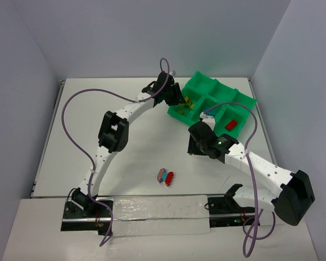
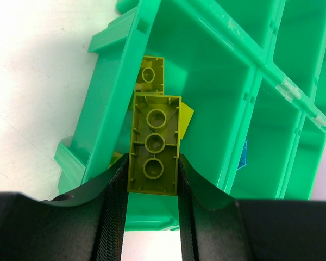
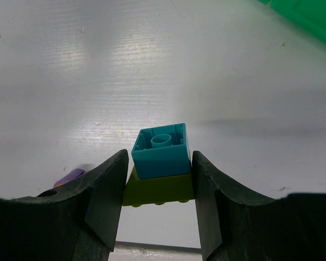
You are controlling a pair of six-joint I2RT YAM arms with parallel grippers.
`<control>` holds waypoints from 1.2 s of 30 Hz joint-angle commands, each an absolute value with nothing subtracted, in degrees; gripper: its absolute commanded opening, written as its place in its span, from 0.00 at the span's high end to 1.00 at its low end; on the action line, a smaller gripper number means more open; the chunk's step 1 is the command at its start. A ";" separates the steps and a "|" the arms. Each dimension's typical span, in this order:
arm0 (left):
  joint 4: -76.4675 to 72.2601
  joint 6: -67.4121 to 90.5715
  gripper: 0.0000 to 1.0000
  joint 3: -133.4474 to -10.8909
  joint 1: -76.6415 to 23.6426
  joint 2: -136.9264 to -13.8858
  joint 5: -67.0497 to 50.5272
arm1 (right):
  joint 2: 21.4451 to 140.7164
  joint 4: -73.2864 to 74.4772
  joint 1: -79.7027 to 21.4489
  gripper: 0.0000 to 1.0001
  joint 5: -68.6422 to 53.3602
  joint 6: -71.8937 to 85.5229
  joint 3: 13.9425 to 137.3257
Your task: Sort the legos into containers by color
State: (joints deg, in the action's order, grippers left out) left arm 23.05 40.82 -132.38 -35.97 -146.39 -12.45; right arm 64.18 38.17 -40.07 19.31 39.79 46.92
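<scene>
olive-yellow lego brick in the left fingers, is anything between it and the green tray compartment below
Nothing visible. The olive-yellow lego brick hangs over an open compartment of the bright green plastic tray, just inside its outer wall; only other yellow bricks lie in it.

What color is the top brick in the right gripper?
Cyan-blue. The top brick sits on an olive-yellow brick; the right wrist view shows it best.
</scene>
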 commanded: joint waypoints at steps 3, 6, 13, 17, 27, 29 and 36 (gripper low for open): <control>22.85 39.44 0.70 -134.92 -36.56 -144.76 -12.50 | 63.88 37.90 -39.81 0.84 20.02 39.73 49.17; 22.22 39.46 0.63 -133.95 -36.56 -143.68 -13.06 | 63.43 38.31 -39.81 0.84 19.65 39.59 49.78; 22.70 38.85 0.35 -134.31 -36.56 -142.20 -13.10 | 59.74 40.10 -39.81 0.83 20.21 40.97 49.39; 23.34 39.02 0.27 -135.14 -36.56 -141.72 -13.76 | 58.89 40.75 -39.81 0.83 20.26 41.17 49.40; 26.77 36.32 0.29 -126.98 -35.39 -124.40 -11.53 | 58.87 42.19 -39.89 0.82 22.31 40.45 51.45; 26.38 36.56 0.30 -122.53 -33.78 -117.78 -11.16 | 58.71 41.93 -39.81 0.82 21.98 40.60 51.51; 24.87 36.26 0.31 -97.31 -27.19 -98.08 -10.31 | 61.02 37.79 -39.88 0.83 19.18 41.74 51.73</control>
State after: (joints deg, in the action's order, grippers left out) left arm 24.84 37.66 -107.56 -30.33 -107.14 -12.04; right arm 59.95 41.43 -40.07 19.72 40.64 49.00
